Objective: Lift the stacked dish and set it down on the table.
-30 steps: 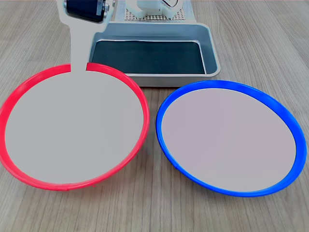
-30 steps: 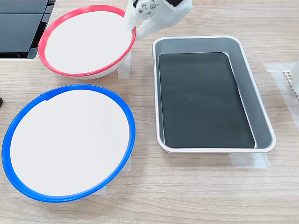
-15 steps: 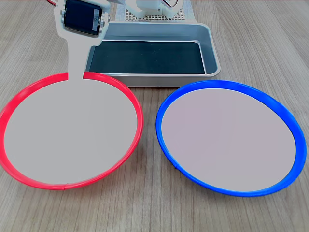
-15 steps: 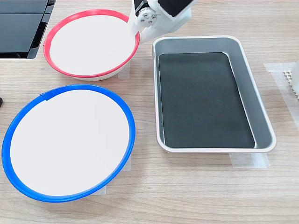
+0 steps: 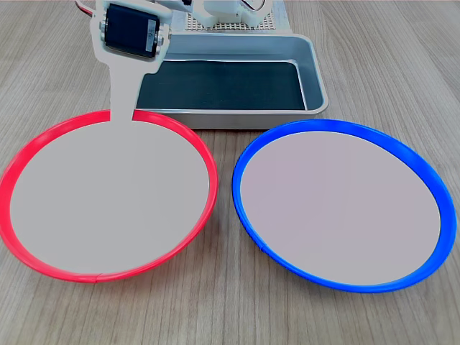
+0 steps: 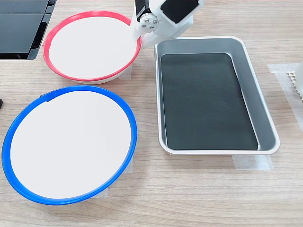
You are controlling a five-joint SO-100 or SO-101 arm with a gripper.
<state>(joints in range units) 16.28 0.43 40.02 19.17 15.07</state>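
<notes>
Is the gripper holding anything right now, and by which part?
The gripper is shut on the red-rimmed plate, pinching its rim at the edge nearest the metal tray; the white finger overlaps that rim.

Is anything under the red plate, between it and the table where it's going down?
Nothing visible. The gripper is at the red plate's rim beside the tray, and only bare table with a tape strip shows below that edge. The blue plate sits apart from it.

Stacked dish (image 5: 108,194) beside plate (image 5: 338,205), apparently apart
</notes>
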